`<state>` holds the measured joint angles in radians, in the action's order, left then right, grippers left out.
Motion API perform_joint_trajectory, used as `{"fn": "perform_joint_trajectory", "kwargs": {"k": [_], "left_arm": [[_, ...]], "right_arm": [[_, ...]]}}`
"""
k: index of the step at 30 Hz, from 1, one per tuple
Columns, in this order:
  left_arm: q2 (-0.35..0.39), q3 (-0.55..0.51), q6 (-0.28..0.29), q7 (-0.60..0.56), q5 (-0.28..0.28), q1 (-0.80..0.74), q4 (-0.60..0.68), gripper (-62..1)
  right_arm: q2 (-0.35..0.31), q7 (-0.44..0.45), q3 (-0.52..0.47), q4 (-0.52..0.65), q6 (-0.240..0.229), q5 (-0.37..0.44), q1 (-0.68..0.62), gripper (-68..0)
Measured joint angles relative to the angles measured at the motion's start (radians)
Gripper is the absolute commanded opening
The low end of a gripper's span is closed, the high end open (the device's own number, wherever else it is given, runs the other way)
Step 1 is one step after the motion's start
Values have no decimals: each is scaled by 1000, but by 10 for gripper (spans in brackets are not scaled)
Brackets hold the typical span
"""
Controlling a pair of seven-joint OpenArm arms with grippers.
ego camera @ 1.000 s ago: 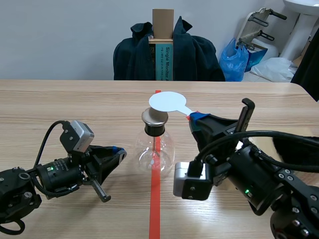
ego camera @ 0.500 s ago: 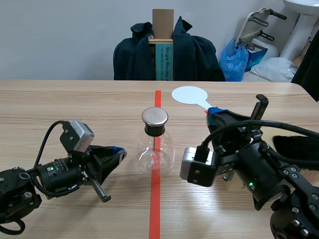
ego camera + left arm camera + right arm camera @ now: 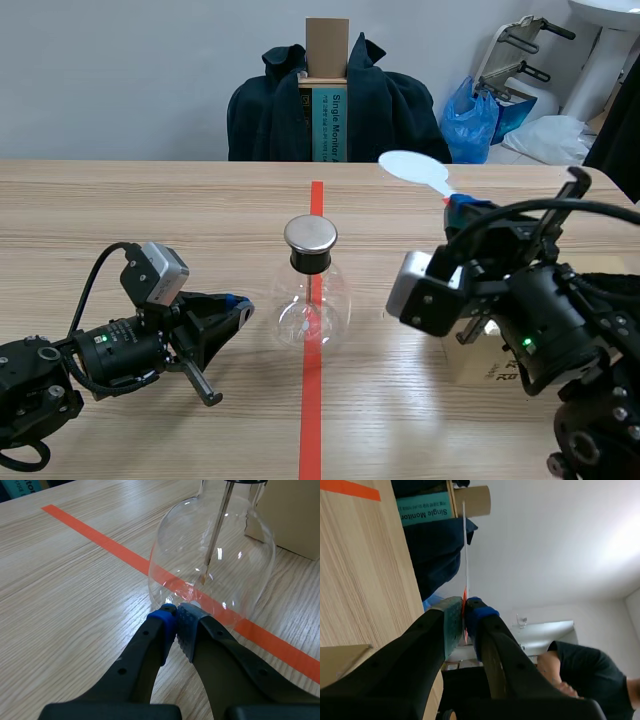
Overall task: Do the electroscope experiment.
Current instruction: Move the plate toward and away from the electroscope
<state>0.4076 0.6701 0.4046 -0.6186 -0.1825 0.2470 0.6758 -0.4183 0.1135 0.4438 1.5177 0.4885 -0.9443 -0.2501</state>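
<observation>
Your right fingers (image 3: 451, 622) pinch the white paddle (image 3: 412, 167), held well apart from the cap (image 3: 311, 234) of the flask (image 3: 312, 310). Your left fingers (image 3: 162, 625) are closed and empty. I think touching the cap is already done.

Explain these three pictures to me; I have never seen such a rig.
Two black robot arms work at a wooden table. The wide picture looks from between them; each of the other two looks along one arm, from a camera at its wrist. On the table, on a red tape line, stands a round glass flask with a metal cap. The left tool is shut on nothing, its tips near the flask. The right tool is shut on a flat white paddle, held up off the table.
</observation>
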Motion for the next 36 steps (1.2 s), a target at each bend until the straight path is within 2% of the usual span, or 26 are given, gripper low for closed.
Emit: {"fn": "perform_joint_trajectory", "kwargs": {"k": [4,8,11,17,24,30,34,36], "left_arm": [[0,0,0,0,0,0,0,-568],[0,0,0,0,0,0,0,-568],[0,0,0,0,0,0,0,-568],[0,0,0,0,0,0,0,-568],[0,0,0,0,0,0,0,-568],[0,0,0,0,0,0,0,-568],[6,0,0,0,0,0,0,-568],[23,0,0,-11,0,0,0,-568]], "right_arm": [[0,42,-50,47,9,53,26,-669],[-6,109,-119,121,94,56,37,-669],[-21,126,-152,182,129,55,36,-669],[-34,125,-236,297,133,58,36,-669],[-34,121,-341,380,133,79,36,-669],[-34,93,-408,397,134,79,35,-669],[-34,87,-456,397,163,79,15,-669],[-34,84,-490,397,163,79,-19,-669]]}}
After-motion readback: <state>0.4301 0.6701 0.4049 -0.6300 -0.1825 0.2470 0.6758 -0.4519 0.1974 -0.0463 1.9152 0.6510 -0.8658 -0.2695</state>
